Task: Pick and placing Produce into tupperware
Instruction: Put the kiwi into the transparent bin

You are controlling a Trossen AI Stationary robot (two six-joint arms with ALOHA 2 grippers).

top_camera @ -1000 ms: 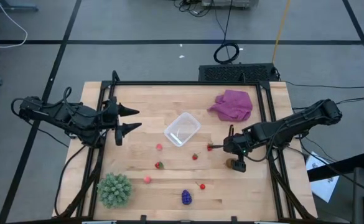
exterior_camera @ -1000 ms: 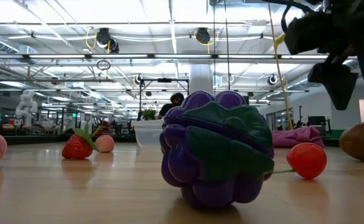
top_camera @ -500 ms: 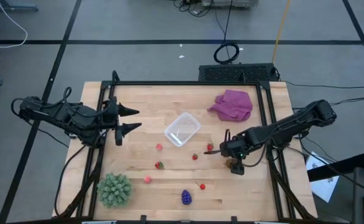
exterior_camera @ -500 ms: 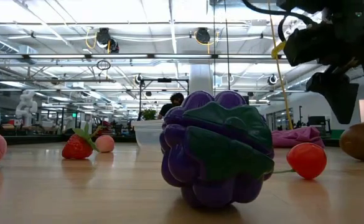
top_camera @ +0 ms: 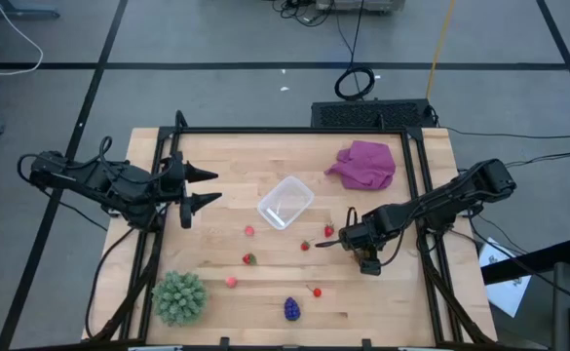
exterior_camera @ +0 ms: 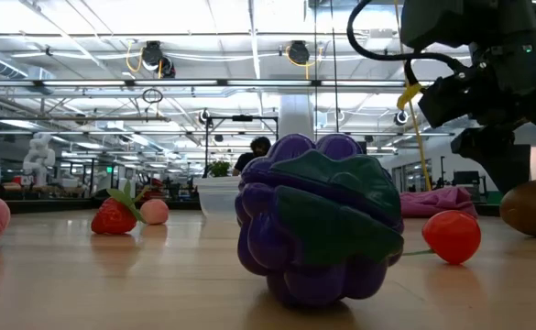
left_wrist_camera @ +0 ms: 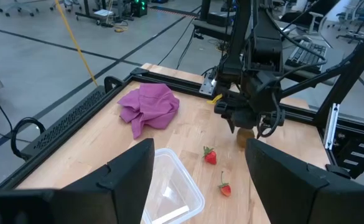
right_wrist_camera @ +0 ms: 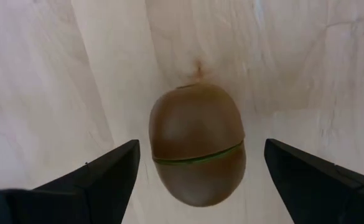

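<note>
My right gripper is open and points down over the brown oval. One finger stands on each side of the oval without touching it. The oval lies on the wood near the table's right edge. The clear tupperware stands mid-table. Red and pink berries are scattered nearer the front than the tub. The purple grape bunch rests near the front edge. At the table's left my left gripper hangs open in the air, touching nothing.
A magenta cloth lies at the far right. A green spiky ball plant sits at the near left corner. A dark frame rail runs along the right side close to my right arm. A person shows far off in the room.
My right gripper has come down toward the brown oval, moved slightly toward the table's left and tipped to point more steeply down. It has stayed open. The oval and the other fruits have not moved.
</note>
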